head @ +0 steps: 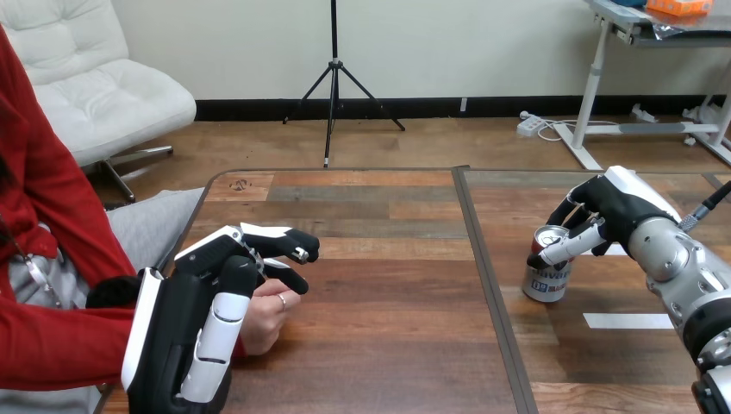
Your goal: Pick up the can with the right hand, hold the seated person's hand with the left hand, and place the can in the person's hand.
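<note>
A silver can with a blue label (548,278) stands upright on the right half of the wooden table (388,345). My right hand (608,211) reaches in from the right and closes on the can's top, with fingers bent behind the rim and the thumb (565,248) across its front. At the lower left, the person's hand (269,317) rests as a loose fist at the table's left edge. My left hand (185,323) hovers well above it, its fingers (289,246) bent and its thumb (215,341) on the near side.
A dark seam (483,285) runs front to back between the two table halves. A strip of white tape (627,321) lies on the table just right of the can. The person's red sleeve (60,345) fills the left edge.
</note>
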`<state>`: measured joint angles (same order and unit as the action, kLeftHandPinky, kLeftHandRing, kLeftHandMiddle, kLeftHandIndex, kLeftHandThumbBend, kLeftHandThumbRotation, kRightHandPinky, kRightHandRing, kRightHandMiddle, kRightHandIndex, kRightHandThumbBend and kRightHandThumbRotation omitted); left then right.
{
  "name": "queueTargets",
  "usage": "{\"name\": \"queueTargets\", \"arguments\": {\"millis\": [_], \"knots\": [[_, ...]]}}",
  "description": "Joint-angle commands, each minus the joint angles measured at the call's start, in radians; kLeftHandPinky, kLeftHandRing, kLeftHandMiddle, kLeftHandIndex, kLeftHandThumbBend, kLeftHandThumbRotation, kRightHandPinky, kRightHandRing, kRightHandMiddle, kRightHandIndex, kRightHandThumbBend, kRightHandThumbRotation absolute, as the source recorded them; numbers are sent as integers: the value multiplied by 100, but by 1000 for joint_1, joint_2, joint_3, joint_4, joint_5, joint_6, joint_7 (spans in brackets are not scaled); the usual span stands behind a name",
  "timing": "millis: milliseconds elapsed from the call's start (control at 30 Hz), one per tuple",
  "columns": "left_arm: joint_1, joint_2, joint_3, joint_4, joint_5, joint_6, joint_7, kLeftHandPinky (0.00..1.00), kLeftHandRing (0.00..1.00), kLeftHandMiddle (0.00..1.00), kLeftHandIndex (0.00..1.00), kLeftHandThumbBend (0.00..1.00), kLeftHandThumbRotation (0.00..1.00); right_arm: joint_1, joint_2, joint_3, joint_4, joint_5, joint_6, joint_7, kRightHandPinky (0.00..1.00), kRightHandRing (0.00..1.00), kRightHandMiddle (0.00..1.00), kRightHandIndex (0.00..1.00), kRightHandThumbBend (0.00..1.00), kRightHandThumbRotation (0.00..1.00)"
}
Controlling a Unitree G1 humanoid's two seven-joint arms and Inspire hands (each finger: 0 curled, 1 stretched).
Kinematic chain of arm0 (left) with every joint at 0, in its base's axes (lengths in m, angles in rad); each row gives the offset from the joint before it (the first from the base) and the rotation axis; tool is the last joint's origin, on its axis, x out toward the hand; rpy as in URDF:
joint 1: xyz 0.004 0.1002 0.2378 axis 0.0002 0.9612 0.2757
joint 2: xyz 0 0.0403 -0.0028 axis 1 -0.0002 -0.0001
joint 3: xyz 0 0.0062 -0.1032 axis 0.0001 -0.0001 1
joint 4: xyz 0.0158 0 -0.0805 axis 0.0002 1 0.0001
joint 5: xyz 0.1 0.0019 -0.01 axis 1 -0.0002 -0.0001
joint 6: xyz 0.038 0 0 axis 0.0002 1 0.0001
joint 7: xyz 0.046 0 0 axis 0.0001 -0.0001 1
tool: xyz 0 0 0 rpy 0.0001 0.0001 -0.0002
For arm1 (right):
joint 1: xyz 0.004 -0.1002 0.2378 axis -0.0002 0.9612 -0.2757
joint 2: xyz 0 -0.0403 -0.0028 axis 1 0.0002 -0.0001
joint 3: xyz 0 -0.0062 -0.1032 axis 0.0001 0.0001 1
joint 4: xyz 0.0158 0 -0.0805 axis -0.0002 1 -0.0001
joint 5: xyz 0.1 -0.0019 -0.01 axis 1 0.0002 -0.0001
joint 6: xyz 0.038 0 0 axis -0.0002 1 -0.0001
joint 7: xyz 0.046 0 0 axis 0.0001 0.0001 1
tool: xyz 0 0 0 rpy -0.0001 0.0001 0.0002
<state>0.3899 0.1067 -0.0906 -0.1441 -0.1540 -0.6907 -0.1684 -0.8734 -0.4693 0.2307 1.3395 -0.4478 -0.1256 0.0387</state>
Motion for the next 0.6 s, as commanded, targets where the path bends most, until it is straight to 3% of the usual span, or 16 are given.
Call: {"name": "queueTargets", "arguments": {"millis": [0, 300, 567], "knots": [[-48, -17, 16, -4, -1, -12, 1, 44, 60, 61, 49, 57, 88, -30, -7, -1, -31, 3, -29, -21, 43, 48, 51, 46, 82, 0], [-55, -16, 25, 2, 5, -16, 5, 44, 61, 61, 49, 59, 87, -38, -9, -15, -39, 17, -40, -25, 43, 48, 50, 46, 82, 0], [-75, -9, 52, 7, 49, -20, 19, 43, 60, 60, 49, 59, 85, -52, -17, -19, -48, 21, -60, -26, 42, 47, 49, 46, 83, 0]]}}
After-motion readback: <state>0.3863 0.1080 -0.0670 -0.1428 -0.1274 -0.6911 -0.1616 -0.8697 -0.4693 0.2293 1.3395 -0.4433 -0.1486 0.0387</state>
